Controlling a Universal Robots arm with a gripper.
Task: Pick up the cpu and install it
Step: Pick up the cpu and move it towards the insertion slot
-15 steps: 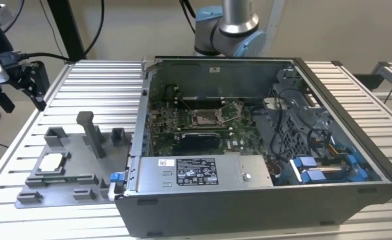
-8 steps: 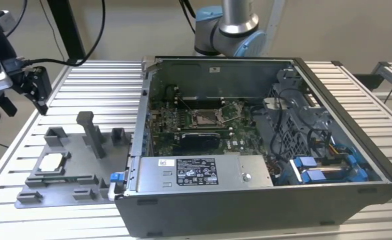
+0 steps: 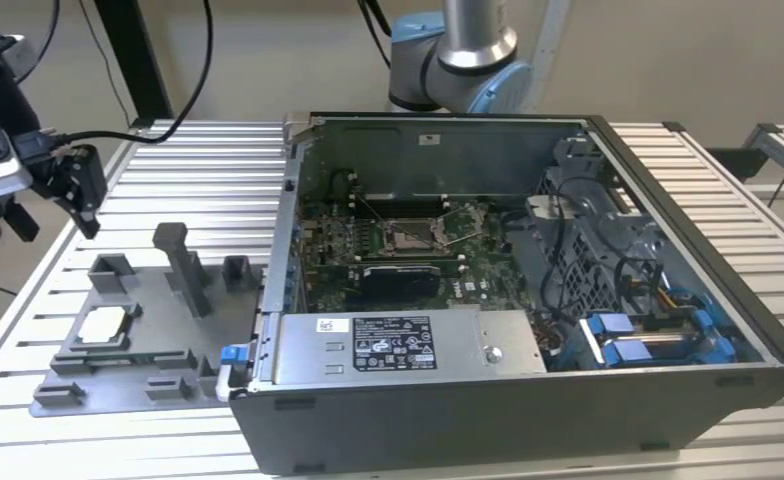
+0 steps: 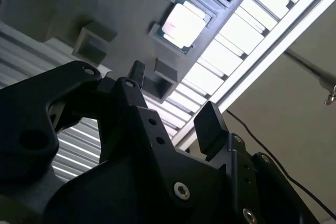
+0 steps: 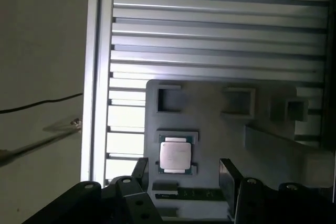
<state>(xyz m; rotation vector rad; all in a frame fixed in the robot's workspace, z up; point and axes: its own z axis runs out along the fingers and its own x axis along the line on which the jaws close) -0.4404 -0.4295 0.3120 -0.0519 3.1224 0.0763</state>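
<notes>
The cpu (image 3: pixel 103 325) is a small silvery square chip lying flat in a pocket of the grey tray (image 3: pixel 145 355) at the exterior view's left. My gripper (image 3: pixel 52 212) hangs above the table's left edge, higher than the tray and apart from the chip. It is open, with nothing between its fingers. In the first wrist view the cpu (image 5: pixel 175 156) lies below the gap between the two dark fingers (image 5: pixel 227 170). The second wrist view shows the cpu (image 4: pixel 182 24) beyond the fingertips (image 4: pixel 210 124). Inside the open computer case, the metal-framed socket (image 3: pixel 410 237) sits on the motherboard.
The open computer case (image 3: pixel 526 420) takes up the middle and right of the slatted table (image 3: pixel 165 430). Upright posts (image 3: pixel 185 265) rise from the tray near the chip. The arm's base (image 3: pixel 459 60) stands behind the case. Black cables hang at the back left.
</notes>
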